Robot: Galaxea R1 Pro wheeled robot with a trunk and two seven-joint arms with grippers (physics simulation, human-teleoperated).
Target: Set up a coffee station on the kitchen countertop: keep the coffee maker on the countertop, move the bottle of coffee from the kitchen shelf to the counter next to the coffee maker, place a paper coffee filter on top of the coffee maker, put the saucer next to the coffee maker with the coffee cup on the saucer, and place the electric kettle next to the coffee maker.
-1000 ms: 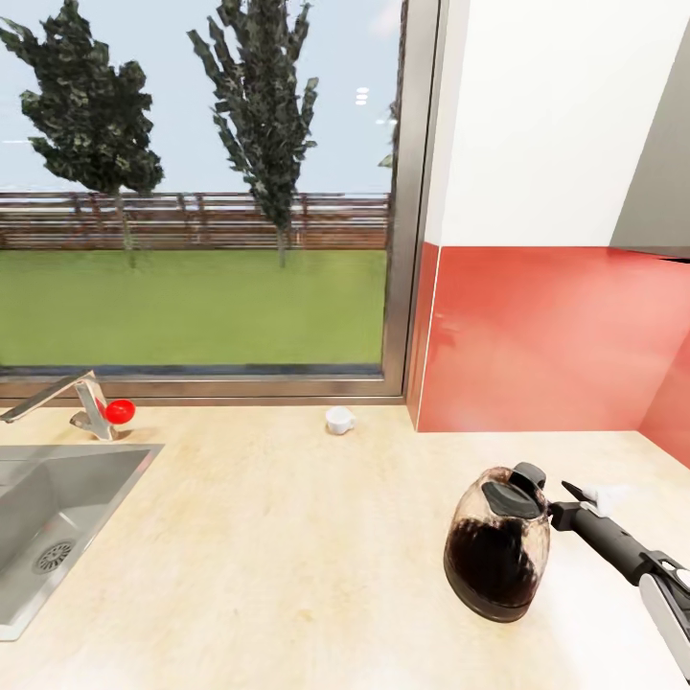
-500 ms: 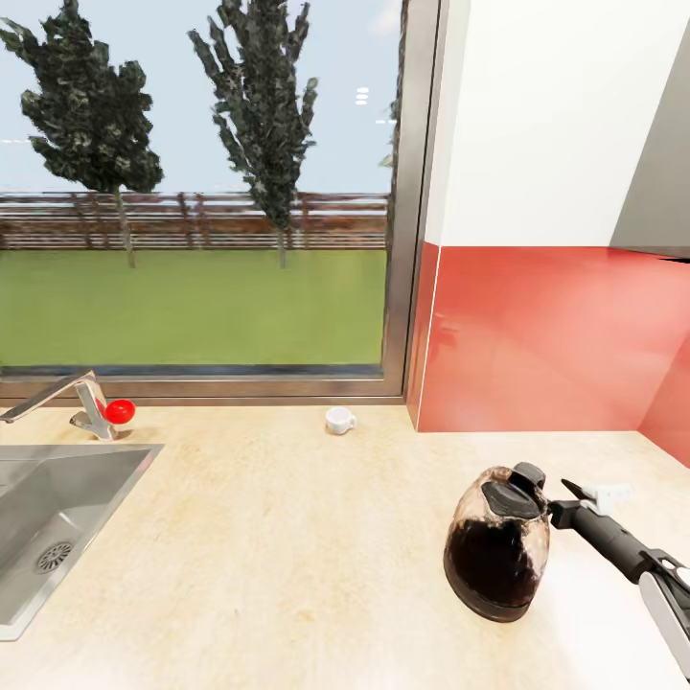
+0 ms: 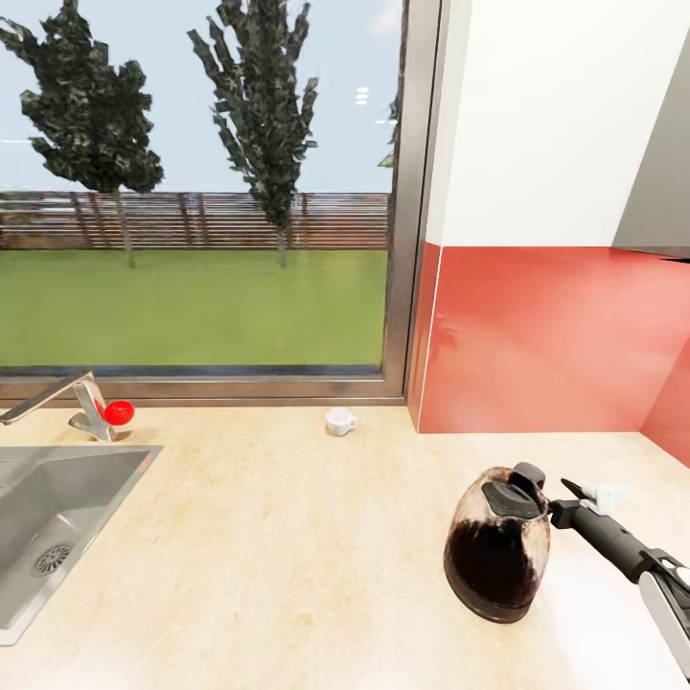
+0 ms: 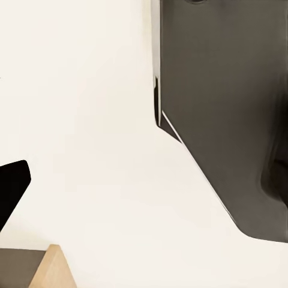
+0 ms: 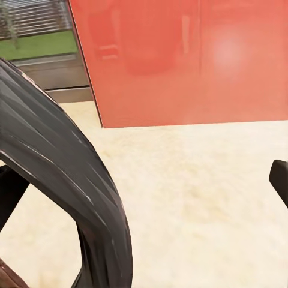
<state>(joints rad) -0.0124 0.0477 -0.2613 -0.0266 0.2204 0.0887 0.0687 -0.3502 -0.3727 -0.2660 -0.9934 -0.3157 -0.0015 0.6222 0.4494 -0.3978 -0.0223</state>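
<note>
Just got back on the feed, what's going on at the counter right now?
The right gripper is at the handle of the kettle, which stands upright on the counter near the red backsplash. Whether the fingers are closed on the handle is unclear; the right wrist view shows the handle arching close past the camera. A cup sits by the window, and the sink is further left.

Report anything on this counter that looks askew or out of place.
The coffee cup stands upright by the window, with no saucer under it. The electric kettle stands upright beside the right end effector. Nothing looks spilled.
</note>
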